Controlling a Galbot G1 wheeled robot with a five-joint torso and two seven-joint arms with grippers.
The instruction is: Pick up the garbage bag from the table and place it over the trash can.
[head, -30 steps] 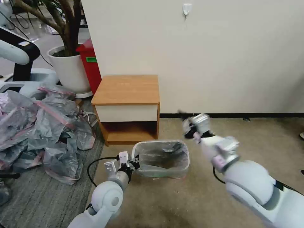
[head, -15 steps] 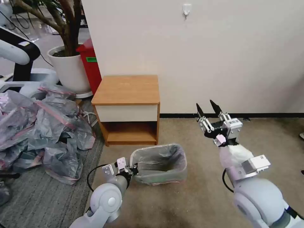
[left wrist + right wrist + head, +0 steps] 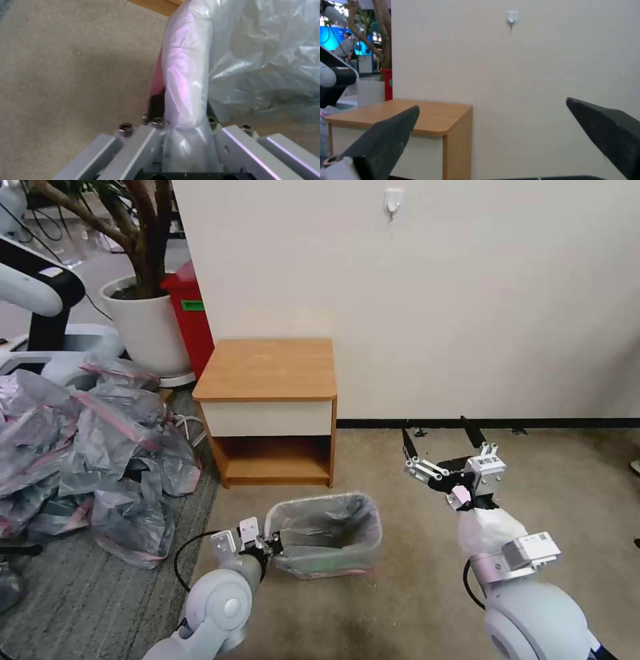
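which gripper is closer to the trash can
Left. The left gripper is clamped on the bagged rim of the trash can; the right gripper hangs open in the air off to its other side.

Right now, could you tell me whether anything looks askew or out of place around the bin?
The trash can sits skewed to the table, its bag already lining it. The left gripper is shut on the bagged rim at the near corner. The right gripper hangs open, apart.

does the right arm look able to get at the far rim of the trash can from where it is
Probably yes: the right gripper hangs open over bare carpet beside the trash can, nothing between them. The left gripper holds the garbage bag at the near corner.
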